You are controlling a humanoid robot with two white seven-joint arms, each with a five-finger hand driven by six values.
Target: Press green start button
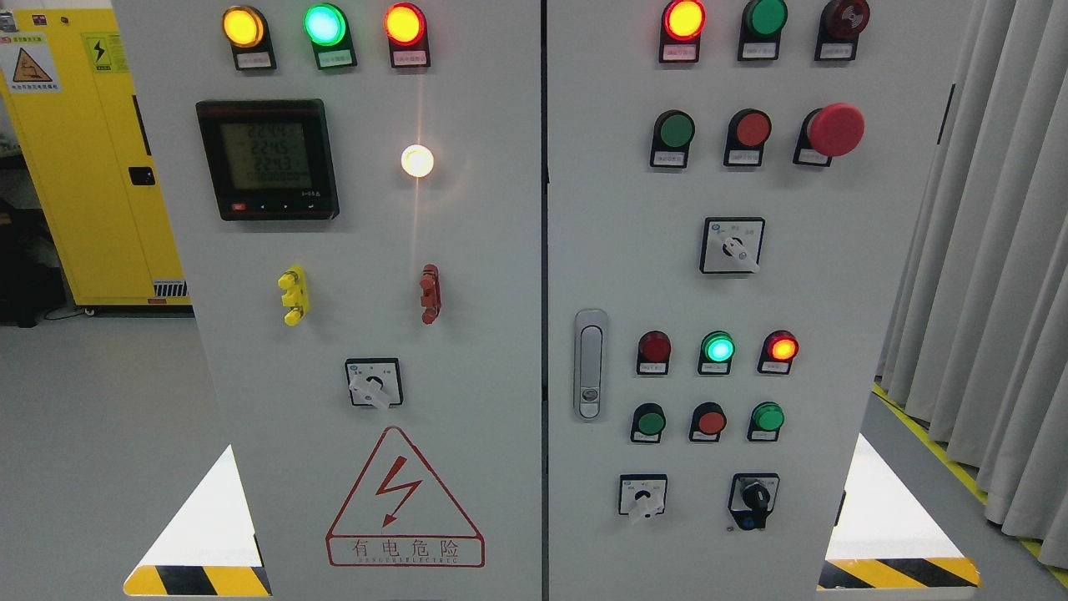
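**Facing the control cabinet, neither hand in view**

Neither of my hands shows here, so I cannot tell whether their fingers are apart or together.

At the far left a yellow cabinet (75,167) stands on the floor behind the grey panel. On the left door (484,334), the top row runs yellow lamp (243,26), green lamp (324,24), red lamp (404,24), all three lit. Below them sits a black meter (267,159) with a pale display of digits, and to its right a small white lamp (417,161) glows. Lower down come a yellow handle (293,295) and a red handle (430,294), then a rotary switch (374,383), and under that a red warning triangle (405,497) with a lightning bolt.

On the right door (834,275), a door latch (591,364) stands upright near the seam. The top row has a lit red light (684,18), an unlit green one (765,16) and a dark red buzzer (844,17). In the next row is a green button (674,130), which I take to be the start button, though its label is too small to read; beside it are a red button (753,128) and a large red mushroom button (835,129). Below is a selector switch (732,245). Further down are three indicators, with the middle green indicator (717,347) and the right-hand red indicator (782,347) lit. Under those are three small push buttons: green (649,422), red (711,421), green (767,416). The bottom row holds a white knob switch (642,495) and a black key switch (754,499).

Grey curtains (993,250) hang at the far right.
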